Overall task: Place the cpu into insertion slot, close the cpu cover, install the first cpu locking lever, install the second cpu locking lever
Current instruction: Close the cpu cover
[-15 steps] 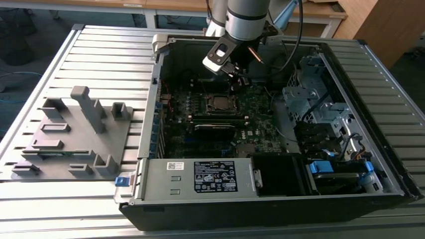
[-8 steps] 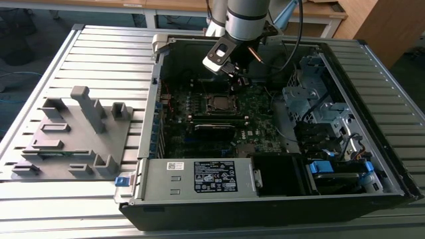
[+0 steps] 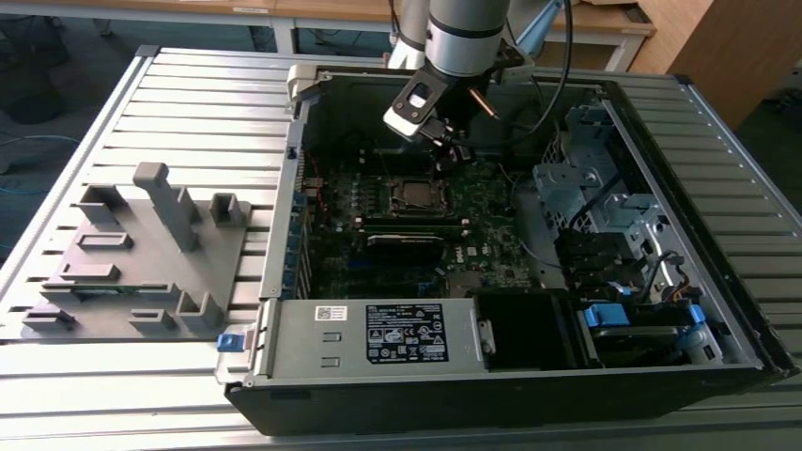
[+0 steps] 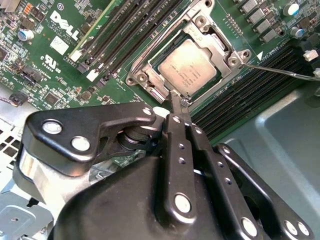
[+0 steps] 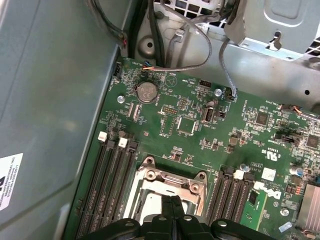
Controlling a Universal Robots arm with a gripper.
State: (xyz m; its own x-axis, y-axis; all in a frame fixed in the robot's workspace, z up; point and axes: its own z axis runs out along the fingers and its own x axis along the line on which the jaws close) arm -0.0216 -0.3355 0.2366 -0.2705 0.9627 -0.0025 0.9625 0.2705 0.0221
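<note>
Gripper (image 4: 178,101): fingers drawn tight together, tips at one corner of the insertion slot (image 4: 150,70), which sat on the motherboard (image 5: 190,100) between its two banks of memory strips (image 4: 240,92). Nothing was pinched between the tips.

The cpu (image 4: 192,67) lay flat in the slot. The cpu cover (image 4: 205,37) lay down around it, with the chip face showing through the cut-out. One locking lever (image 4: 280,70) stood out from a socket corner across the memory strips. I judged it unlatched.

Risks noted:
- My tips were very close to the socket frame and the small board parts beside it. A sideways slip could scrape the board or nudge the cover.
- A lever pressed down without hooking under its catch could spring back, leaving the cover unclamped on the chip.
- Pressing too hard at this corner could bend the thin lever wire.
</note>
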